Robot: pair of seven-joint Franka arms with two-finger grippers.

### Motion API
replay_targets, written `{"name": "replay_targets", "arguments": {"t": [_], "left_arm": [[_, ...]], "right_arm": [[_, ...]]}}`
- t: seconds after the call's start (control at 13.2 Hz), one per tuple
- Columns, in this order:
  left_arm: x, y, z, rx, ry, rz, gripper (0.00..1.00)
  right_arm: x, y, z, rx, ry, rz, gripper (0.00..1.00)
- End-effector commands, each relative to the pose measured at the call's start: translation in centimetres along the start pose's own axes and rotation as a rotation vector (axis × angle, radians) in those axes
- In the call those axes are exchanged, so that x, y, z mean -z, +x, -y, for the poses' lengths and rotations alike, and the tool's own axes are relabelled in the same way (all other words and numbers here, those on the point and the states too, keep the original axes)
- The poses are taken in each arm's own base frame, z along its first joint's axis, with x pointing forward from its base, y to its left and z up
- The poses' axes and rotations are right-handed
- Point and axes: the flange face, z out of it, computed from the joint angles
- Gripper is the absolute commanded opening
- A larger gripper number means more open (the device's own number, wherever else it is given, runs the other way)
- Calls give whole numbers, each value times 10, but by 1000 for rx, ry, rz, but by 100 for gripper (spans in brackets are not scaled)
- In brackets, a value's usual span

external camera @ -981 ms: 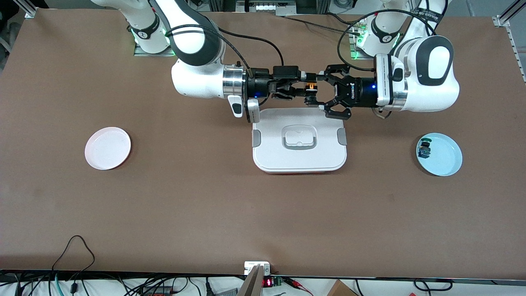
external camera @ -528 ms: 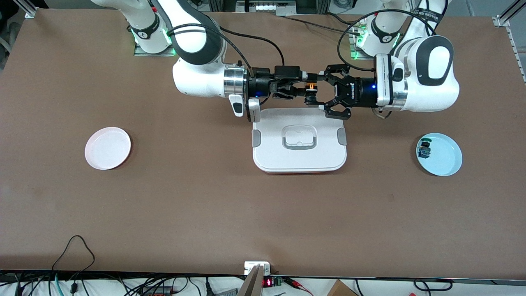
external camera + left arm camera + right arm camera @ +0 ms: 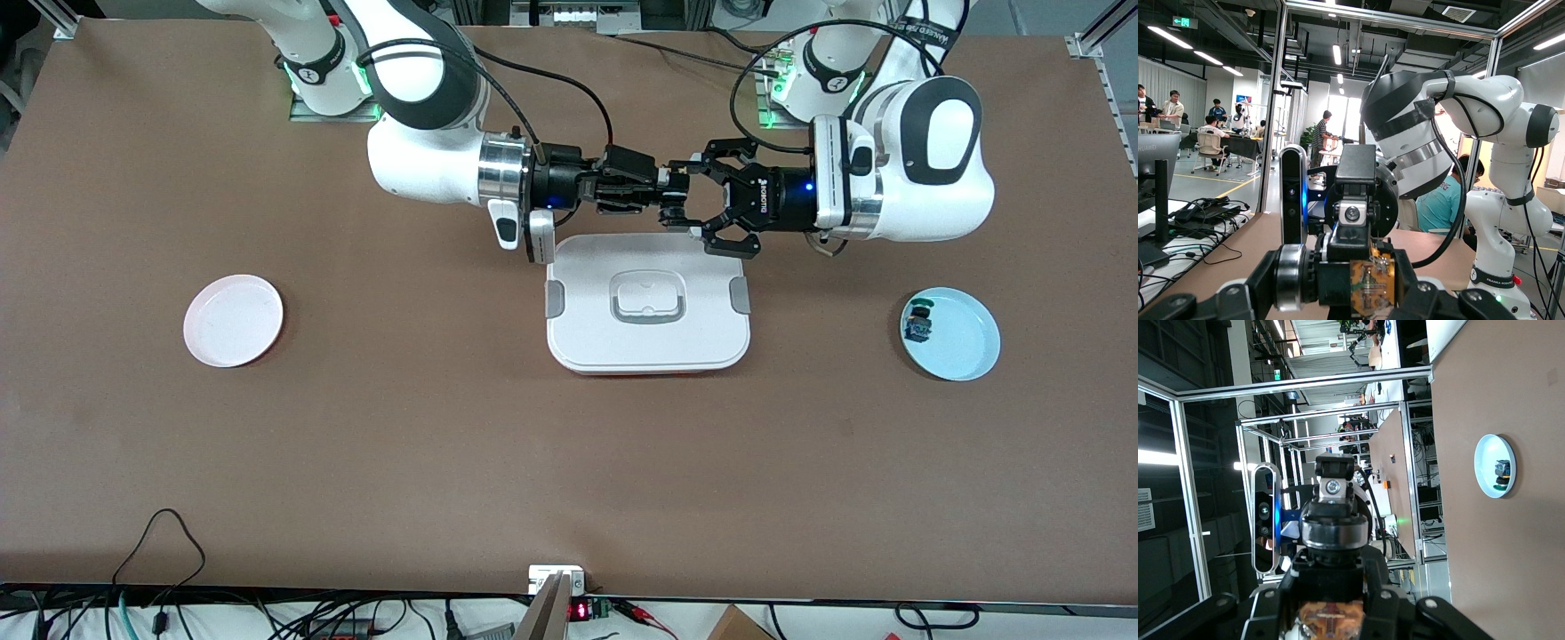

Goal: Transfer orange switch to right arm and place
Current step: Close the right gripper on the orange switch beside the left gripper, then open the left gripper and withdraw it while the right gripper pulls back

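Observation:
The orange switch (image 3: 1371, 283) hangs in the air between the two grippers, which meet tip to tip over the edge of the white box that lies toward the robots' bases. My left gripper (image 3: 683, 188), the black linkage claw, is shut on it. My right gripper (image 3: 665, 185), with slim black fingers, is also shut on it from the right arm's end. In the right wrist view the switch (image 3: 1331, 617) shows as an orange patch between the fingers. In the front view the fingers hide it.
A white lidded box (image 3: 649, 342) sits mid-table. A pale pink plate (image 3: 233, 342) lies toward the right arm's end. A light blue plate (image 3: 969, 342) toward the left arm's end holds a green-capped switch (image 3: 918, 324).
The right gripper has moved in toward the left gripper and shut its fingers on the switch. The orange cap, visible in the front view before, is now covered. The left arm has not moved.

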Motion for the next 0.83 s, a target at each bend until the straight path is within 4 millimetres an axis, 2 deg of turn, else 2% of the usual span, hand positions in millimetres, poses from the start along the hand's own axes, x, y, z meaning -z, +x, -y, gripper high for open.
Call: {"name": "replay_targets", "arguments": {"t": [0.0, 0.15, 0.23, 0.38, 0.45, 0.6, 0.75], "left_arm": [[0, 5, -6, 7, 14, -10, 0], [1, 4, -5, 7, 16, -11, 0], [1, 4, -5, 7, 16, -11, 7], [6, 5, -3, 6, 28, -12, 99], [16, 6, 1, 6, 44, -17, 100], [22, 7, 2, 0, 31, -35, 100], [60, 10, 13, -4, 43, -72, 100]], "right_arm": [[0, -3, 11, 4, 18, -13, 4], [1, -2, 10, 12, 17, -13, 4], [1, -2, 11, 16, 18, -13, 4], [1, -2, 10, 20, 15, -12, 2], [0, -3, 10, 20, 15, -11, 2], [2, -1, 11, 18, 16, -15, 1], [5, -1, 17, 20, 22, -17, 1]]}}
